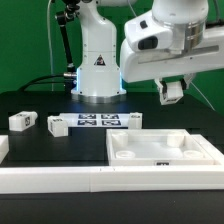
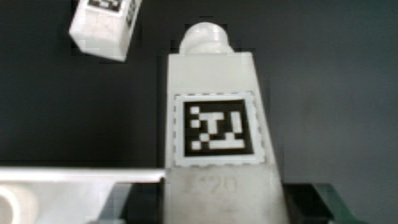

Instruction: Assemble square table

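Observation:
My gripper (image 1: 172, 90) hangs in the air at the exterior view's right, above the far edge of the square table top (image 1: 165, 150), a white tray with a raised rim. It is shut on a white tagged leg (image 2: 217, 125). In the wrist view the gripper (image 2: 226, 202) clamps this leg at its near end, and the leg's rounded tip points away. A dark finger (image 2: 135, 203) shows on each side of it. Three more legs lie on the black table: two at the exterior view's left (image 1: 22, 121) (image 1: 57, 125) and one near the middle (image 1: 133, 120). Another leg (image 2: 107, 25) shows in the wrist view.
The marker board (image 1: 98, 122) lies in front of the robot base (image 1: 97, 70). A long white rail (image 1: 55, 180) edges the black surface along the front. A white surface (image 2: 54, 190) fills a near corner of the wrist view.

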You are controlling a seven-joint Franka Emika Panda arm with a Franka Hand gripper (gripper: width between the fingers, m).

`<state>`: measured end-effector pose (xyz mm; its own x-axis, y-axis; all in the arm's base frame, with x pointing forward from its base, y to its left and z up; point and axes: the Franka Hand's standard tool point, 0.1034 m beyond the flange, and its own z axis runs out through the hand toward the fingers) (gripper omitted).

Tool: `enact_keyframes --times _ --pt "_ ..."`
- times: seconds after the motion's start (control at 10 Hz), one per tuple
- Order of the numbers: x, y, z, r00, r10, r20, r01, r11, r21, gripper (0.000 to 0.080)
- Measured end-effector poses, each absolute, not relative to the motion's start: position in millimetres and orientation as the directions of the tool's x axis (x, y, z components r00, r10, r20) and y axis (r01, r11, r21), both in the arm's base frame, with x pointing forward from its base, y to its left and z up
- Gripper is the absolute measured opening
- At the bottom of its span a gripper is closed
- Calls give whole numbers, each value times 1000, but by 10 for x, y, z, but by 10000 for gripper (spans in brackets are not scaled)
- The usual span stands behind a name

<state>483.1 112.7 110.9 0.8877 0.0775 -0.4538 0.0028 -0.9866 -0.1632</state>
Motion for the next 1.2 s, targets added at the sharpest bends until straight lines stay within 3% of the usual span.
enact_keyframes --times 0.4,0.5,0.9,1.2 --pt "4991 1080 1040 993 30 -114 14 -990 -138 290" --pt "4982 1017 1020 994 57 -94 43 -989 -141 290" --pt "5275 1043 1270 996 5 93 18 -990 -140 290" --pt "5306 1006 1233 955 -11 296 27 -992 -124 290"
